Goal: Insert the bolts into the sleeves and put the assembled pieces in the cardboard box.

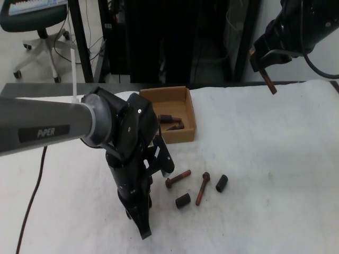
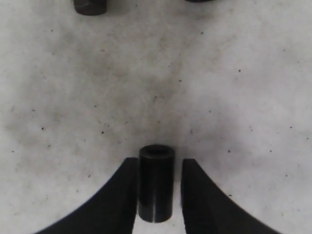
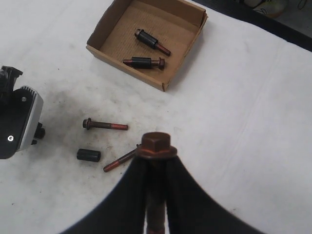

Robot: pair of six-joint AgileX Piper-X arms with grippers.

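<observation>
The left gripper (image 2: 159, 168) hangs low over the worktop (image 3: 243, 122), well out in front of the cardboard box (image 3: 122, 66). Its two fingers stand either side of a black sleeve (image 2: 156, 195) on the worktop, not yet closed on it. The sleeve lies along the fingers with its open bore facing away from the wrist.

The right gripper (image 3: 156, 161) is held high, off to the right of the box and well apart from the left one. It is clamped on a rusty bolt (image 3: 156, 144); the hex head sits just past the fingertips and the shank runs back between the fingers.

Two assembled pieces (image 3: 152, 40) already lie in the box. In front of the box, between it and the left gripper, two loose bolts (image 3: 105, 125) and two loose sleeves (image 3: 88, 155) wait on the worktop.

To my eye only the bolt of the third pair is in hand: the left gripper has yet to grip its sleeve, and the insertion is not yet made. The next move calls for closing the left gripper on the sleeve and lifting it, then bringing the two grippers together and lining the bolt's shank up with the sleeve's bore, both on one axis. Then the bolt has to slide in squarely, since a small tilt would likely jam it at the mouth. After that the pair goes into the box.
</observation>
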